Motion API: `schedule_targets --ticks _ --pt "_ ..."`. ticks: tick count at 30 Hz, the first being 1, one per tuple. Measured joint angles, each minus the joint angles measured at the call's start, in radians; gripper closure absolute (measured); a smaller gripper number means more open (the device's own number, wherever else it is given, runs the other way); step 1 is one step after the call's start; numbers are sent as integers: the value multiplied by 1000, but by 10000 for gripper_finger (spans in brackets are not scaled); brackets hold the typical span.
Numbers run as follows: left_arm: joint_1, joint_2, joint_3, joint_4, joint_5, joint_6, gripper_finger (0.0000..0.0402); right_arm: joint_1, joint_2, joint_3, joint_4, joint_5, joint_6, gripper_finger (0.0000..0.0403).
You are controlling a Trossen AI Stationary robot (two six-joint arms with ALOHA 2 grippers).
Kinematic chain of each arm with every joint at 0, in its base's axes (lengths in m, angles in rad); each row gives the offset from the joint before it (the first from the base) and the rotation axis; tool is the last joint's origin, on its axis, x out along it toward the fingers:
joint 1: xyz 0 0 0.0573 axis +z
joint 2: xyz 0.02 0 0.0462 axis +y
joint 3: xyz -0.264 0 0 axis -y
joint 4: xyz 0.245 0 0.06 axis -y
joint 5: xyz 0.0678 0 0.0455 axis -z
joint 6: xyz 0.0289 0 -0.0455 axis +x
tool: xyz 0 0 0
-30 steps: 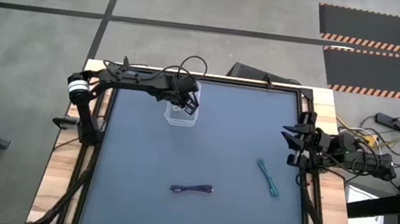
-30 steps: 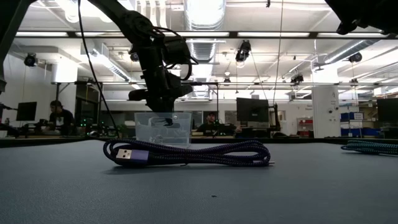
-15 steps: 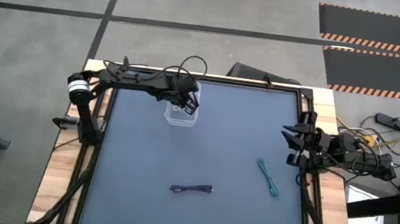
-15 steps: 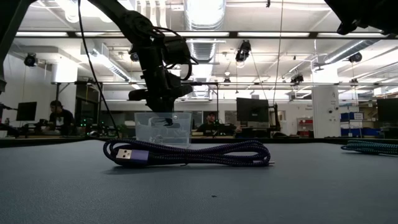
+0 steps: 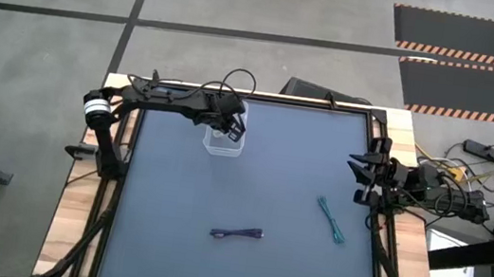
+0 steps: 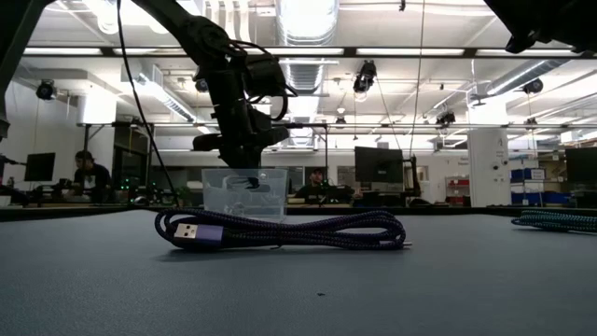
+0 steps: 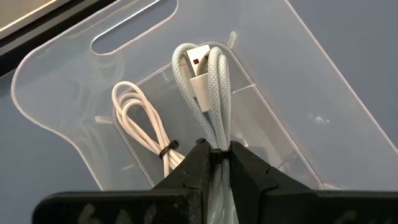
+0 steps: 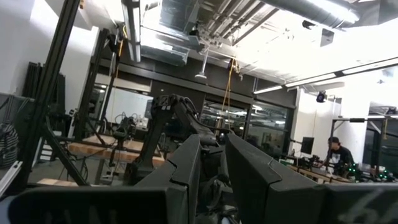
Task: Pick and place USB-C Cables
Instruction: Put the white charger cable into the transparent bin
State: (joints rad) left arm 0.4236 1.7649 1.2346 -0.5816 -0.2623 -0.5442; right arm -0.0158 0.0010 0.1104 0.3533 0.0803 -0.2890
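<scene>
Industrial robotics lab: exposed silver ceiling ducts (image 6: 308, 23) and long fluorescent strip lights (image 6: 392, 51) over an open hall, dark computer monitors (image 6: 378, 164) on far workbenches, a seated person (image 6: 86, 172), and black-and-orange striped floor mats (image 5: 473, 54) on grey concrete

High view looks straight down; low view looks level across the table (image 5: 250, 187), sharing the clear bin (image 6: 244, 193).

Your left arm (image 5: 171, 100) is dark, slim and jointed, with a white band near its base and a black wire looping above the wrist. Its hand (image 7: 214, 163) ends in two matte black wedge-shaped fingers. Your right arm (image 5: 394, 180) is equally dark, trailing tangled cables.
</scene>
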Motion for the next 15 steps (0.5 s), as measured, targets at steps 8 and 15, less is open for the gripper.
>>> schedule_targets --ticks 8,15 --pt "0 0 -3 59 -5 0 375 0 0 0 3 0 0 335" --pt "0 0 -4 58 -7 -1 375 0 0 0 3 0 0 335"
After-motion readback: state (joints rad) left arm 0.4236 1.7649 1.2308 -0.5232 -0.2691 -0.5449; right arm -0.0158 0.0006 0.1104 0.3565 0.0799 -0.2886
